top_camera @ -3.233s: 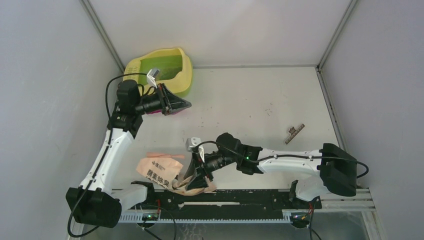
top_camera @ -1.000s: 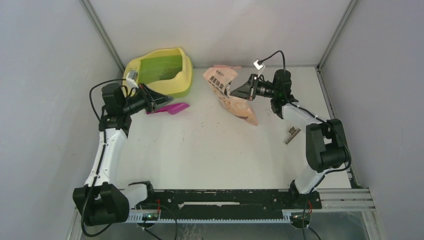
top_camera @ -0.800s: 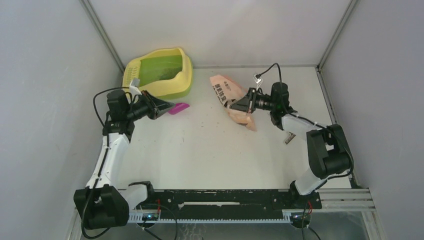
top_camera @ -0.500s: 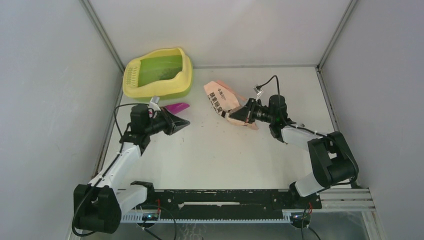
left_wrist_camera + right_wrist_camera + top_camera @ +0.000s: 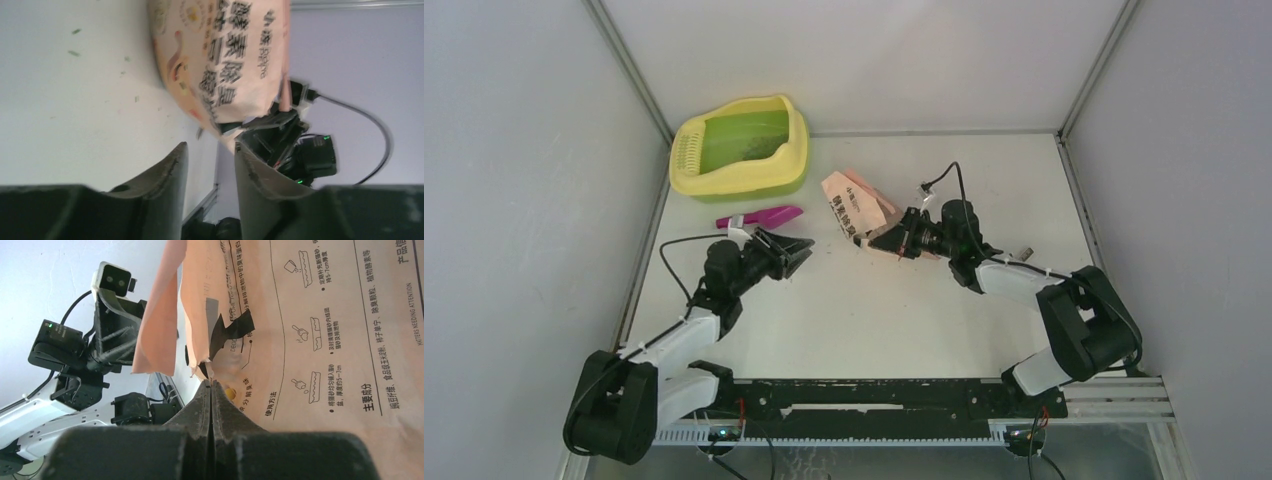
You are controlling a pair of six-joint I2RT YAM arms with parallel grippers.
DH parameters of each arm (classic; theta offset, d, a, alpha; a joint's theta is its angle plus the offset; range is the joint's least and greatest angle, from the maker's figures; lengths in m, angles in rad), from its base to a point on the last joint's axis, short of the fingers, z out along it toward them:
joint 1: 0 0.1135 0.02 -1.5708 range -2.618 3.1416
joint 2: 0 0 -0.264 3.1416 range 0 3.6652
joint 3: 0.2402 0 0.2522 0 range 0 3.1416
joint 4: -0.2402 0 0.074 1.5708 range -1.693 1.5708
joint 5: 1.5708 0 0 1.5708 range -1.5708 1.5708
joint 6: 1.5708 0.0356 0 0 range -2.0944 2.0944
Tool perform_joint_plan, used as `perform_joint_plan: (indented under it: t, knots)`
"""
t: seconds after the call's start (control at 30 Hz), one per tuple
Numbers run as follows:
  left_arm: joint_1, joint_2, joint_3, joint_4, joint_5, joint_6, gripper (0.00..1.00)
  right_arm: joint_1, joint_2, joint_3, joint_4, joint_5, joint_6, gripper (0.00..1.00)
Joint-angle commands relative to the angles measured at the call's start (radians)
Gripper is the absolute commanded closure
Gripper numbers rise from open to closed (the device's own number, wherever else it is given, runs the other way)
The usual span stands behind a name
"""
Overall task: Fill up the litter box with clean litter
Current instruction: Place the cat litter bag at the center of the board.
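The litter box (image 5: 794,150), yellow with a green basin, sits at the far left corner. Faint specks of clean litter (image 5: 828,245) lie scattered on the table; any in the basin is too faint to tell. My left gripper (image 5: 802,255) hovers open and empty over the table, its jaws (image 5: 210,150) apart and pointing at the bag. In the overhead view my right gripper (image 5: 894,238) is shut on the pink-orange printed bag (image 5: 856,208), and its own camera shows that gripper (image 5: 211,382) pinching the lower edge of the bag (image 5: 310,330). The bag (image 5: 225,65) stands tilted just right of the litter box.
A magenta scoop (image 5: 761,217) lies flat on the table between the litter box and my left gripper. White enclosure walls close in the left, far and right sides. The arm bases and a black rail (image 5: 874,400) run along the near edge.
My left gripper let go of the scoop, opened, and came down toward the table. My right gripper carried the bag rightward and farther away, toward the table's middle.
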Motion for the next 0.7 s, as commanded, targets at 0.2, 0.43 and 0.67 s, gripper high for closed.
perform_joint_plan:
  t: [0.2,0.43,0.67]
  knots:
    - [-0.053,0.273,0.092,0.540,-0.041,-0.242,0.35,0.022,-0.070,-0.003,-0.019,0.028,0.005,1.00]
    - [-0.105,0.432,0.210,0.543,-0.068,-0.238,0.34,0.017,-0.067,-0.003,-0.020,0.020,0.005,1.00]
    - [-0.115,0.473,0.338,0.279,-0.050,-0.114,0.33,0.000,-0.068,-0.005,-0.014,0.003,0.012,1.00]
